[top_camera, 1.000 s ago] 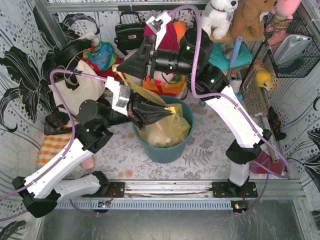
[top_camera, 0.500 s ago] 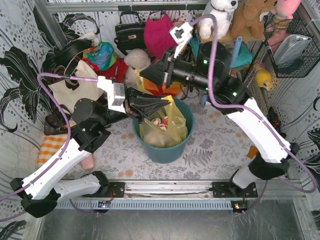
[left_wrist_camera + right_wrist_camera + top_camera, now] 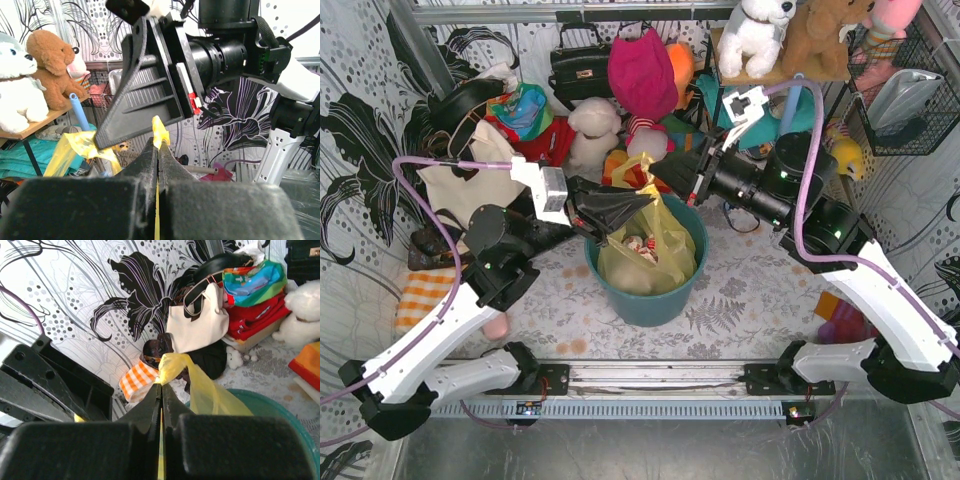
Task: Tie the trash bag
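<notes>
The yellow-green trash bag (image 3: 655,245) sits in the round teal bin (image 3: 645,300), with crumpled white paper showing through. My left gripper (image 3: 650,197) is shut on one corner of the bag's top edge (image 3: 159,129) above the bin. My right gripper (image 3: 658,170) is shut on another twisted corner (image 3: 172,367) just behind it. The two grippers almost meet, tip to tip, over the bin's far rim. The right gripper's black fingers (image 3: 145,95) fill the left wrist view.
A cream canvas tote (image 3: 470,180), black handbags (image 3: 578,62), plush toys (image 3: 760,30) and folded clothes (image 3: 525,115) crowd the back. An orange checked cloth (image 3: 425,290) lies at the left. A wire basket (image 3: 910,90) hangs at the right wall.
My right arm has swung rightward and lowered, its gripper still on the bag corner. The left gripper rose slightly. The two held bag corners have come closer together above the bin.
</notes>
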`<action>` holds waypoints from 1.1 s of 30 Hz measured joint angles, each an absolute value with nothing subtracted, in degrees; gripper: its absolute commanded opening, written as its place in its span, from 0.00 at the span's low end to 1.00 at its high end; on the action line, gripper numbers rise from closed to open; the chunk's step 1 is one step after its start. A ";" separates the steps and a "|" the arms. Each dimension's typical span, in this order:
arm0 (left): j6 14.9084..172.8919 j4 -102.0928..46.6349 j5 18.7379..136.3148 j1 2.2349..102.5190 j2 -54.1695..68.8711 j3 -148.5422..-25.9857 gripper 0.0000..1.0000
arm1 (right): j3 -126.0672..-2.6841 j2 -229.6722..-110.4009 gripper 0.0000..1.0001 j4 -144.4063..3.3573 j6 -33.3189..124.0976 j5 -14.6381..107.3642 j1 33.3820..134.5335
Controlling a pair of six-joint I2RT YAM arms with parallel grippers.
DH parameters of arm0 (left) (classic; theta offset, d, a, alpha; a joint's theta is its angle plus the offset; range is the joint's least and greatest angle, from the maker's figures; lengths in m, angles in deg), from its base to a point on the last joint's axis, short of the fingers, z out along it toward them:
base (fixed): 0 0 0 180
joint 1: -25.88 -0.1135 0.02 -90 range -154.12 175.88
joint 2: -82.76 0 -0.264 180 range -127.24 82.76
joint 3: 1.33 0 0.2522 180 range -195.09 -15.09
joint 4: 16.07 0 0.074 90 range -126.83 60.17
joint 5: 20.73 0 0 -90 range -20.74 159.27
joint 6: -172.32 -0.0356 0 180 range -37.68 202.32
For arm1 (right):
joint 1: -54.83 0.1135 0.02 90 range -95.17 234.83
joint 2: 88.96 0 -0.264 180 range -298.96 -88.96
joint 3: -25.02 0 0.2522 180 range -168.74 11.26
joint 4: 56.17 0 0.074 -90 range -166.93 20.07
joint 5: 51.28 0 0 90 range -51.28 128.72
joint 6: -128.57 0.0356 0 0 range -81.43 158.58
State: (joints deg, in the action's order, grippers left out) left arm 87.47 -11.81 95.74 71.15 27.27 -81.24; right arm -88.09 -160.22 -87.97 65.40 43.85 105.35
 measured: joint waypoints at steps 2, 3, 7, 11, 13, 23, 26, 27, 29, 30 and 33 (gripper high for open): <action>87.49 -11.66 95.11 71.15 27.78 -80.65 0.00 | -85.36 -158.69 0.00 -87.43 66.30 43.34 105.33; 87.47 -11.57 94.76 71.15 28.06 -80.33 0.00 | -84.03 -157.97 0.00 -86.92 66.74 43.19 105.35; 87.47 -11.35 93.23 71.15 29.20 -79.08 0.00 | -78.34 -154.91 0.00 -84.45 69.34 42.95 105.35; 87.42 -11.37 91.94 71.15 29.85 -78.51 0.00 | -73.82 -152.37 0.00 -82.51 72.20 43.00 105.33; 87.40 -11.35 91.42 71.15 30.29 -78.25 0.00 | -71.98 -151.17 0.00 -81.83 73.38 42.95 105.33; 86.97 -11.40 88.75 71.15 31.71 -77.64 0.00 | -68.64 -147.72 0.00 -78.99 77.62 48.11 105.33; 86.86 -11.40 88.16 71.15 31.71 -77.59 0.00 | -68.62 -147.83 0.00 -78.29 79.00 51.58 105.35; 86.79 -11.40 88.09 71.15 31.67 -77.59 0.00 | -68.40 -147.83 0.00 -77.98 79.65 52.46 105.35; 86.70 -11.40 87.99 71.15 31.56 -77.59 0.00 | -67.66 -147.76 0.00 -77.44 80.55 53.66 105.42; 86.68 -11.42 87.85 71.15 31.49 -77.59 0.00 | -67.11 -147.70 0.00 -77.33 81.08 54.12 105.46; 86.57 -11.42 87.29 71.15 31.34 -77.53 0.00 | -65.62 -147.50 0.00 -77.42 81.75 54.67 105.72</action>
State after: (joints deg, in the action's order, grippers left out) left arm 86.57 -11.42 87.29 71.15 31.34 -77.53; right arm -65.62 -147.50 -77.42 81.75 54.67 105.72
